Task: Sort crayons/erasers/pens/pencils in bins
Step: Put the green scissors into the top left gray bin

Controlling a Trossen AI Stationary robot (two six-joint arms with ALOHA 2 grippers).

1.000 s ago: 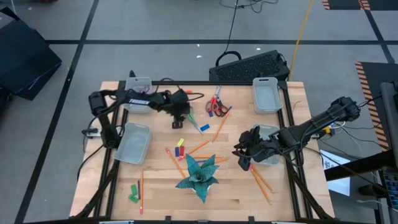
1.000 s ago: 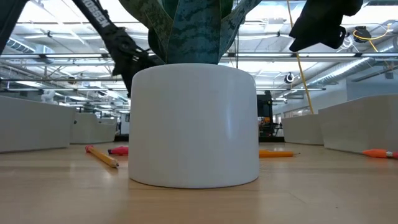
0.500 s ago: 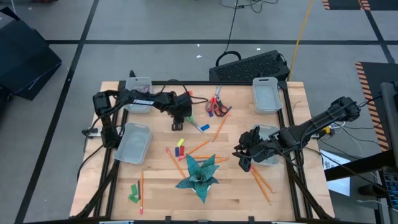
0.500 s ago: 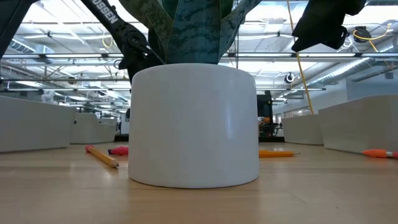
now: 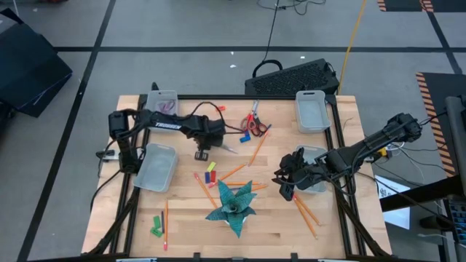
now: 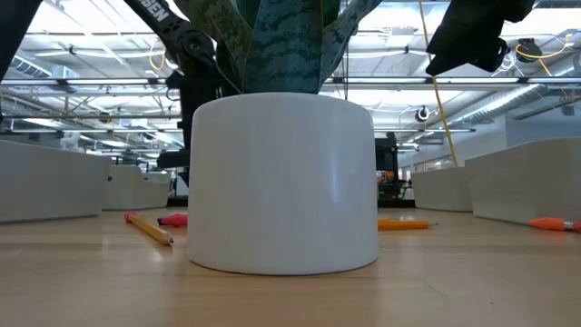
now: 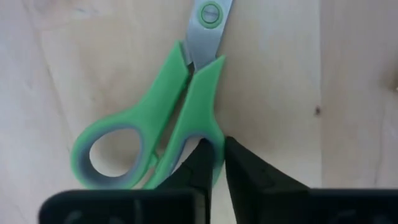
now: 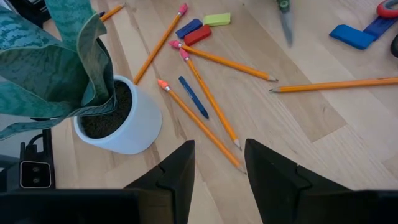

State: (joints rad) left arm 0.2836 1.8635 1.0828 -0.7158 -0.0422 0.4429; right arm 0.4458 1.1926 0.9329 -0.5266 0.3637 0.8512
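Barely started: pencils (image 5: 248, 154) and a pen (image 8: 193, 97) lie loose on the surface (image 5: 189, 218). Bins (image 5: 310, 110) look mostly empty. Left hand (image 5: 203, 151) closed on green scissors (image 7: 163, 124); right hand (image 5: 285, 186) open, idle.

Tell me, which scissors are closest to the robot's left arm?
The green-handled scissors, pinched by the left end effector; the red-handled scissors lie apart, farther back.

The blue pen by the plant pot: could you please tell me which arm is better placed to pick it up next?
Right. The right gripper hangs open well above the table, to the right of the blue pen. The left gripper is farther off and shut on the green scissors.
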